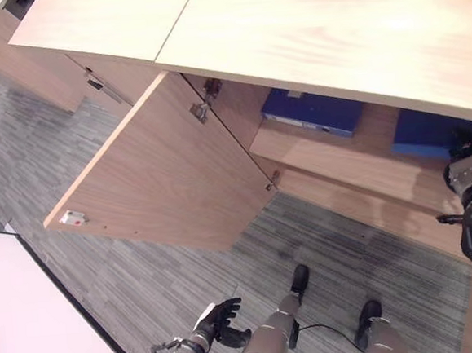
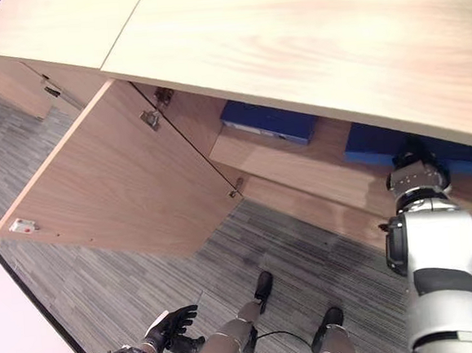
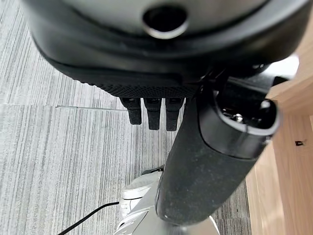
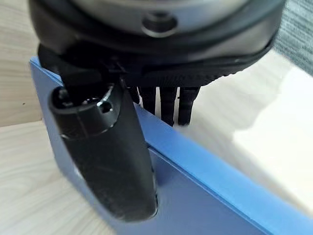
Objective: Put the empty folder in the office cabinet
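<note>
We see our right hand (image 4: 112, 161) at right of frame, open at the edge of the blue folder (image 4: 205, 186) on the cabinet shelf (image 1: 333, 157), our left hand (image 1: 223, 318) at bottom, fingers relaxed, cabinet door (image 1: 162, 178) swung wide.

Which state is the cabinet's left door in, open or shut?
Open. The door is swung wide out over the carpet, baring the shelf with a blue folder lying on it.
</note>
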